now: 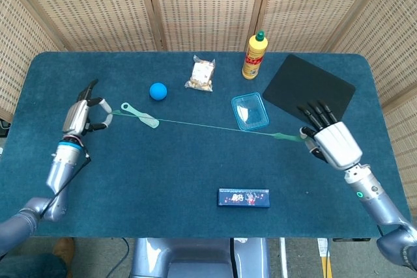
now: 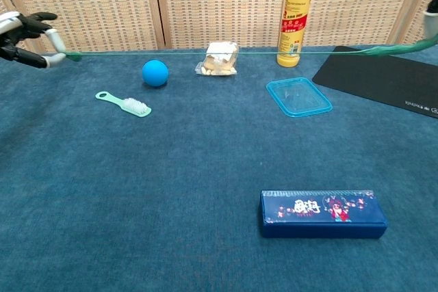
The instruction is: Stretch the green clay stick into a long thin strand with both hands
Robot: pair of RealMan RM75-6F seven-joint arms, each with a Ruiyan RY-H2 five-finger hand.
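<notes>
From the head view, the left hand [image 1: 81, 114] and right hand [image 1: 328, 140] each pinch an end of the green clay strand [image 1: 215, 127], stretched thin above the tabletop [image 1: 195, 174]. From the chest view, both hands are cut off at the edges.

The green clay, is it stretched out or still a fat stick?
Stretched out: the green clay runs as a thin strand from the left hand to the right hand.

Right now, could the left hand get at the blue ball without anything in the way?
Probably not freely. The left hand pinches one end of the green clay strand, stretched to the right hand. The blue ball lies beyond the strand with open cloth around it, but reaching means letting go.
</notes>
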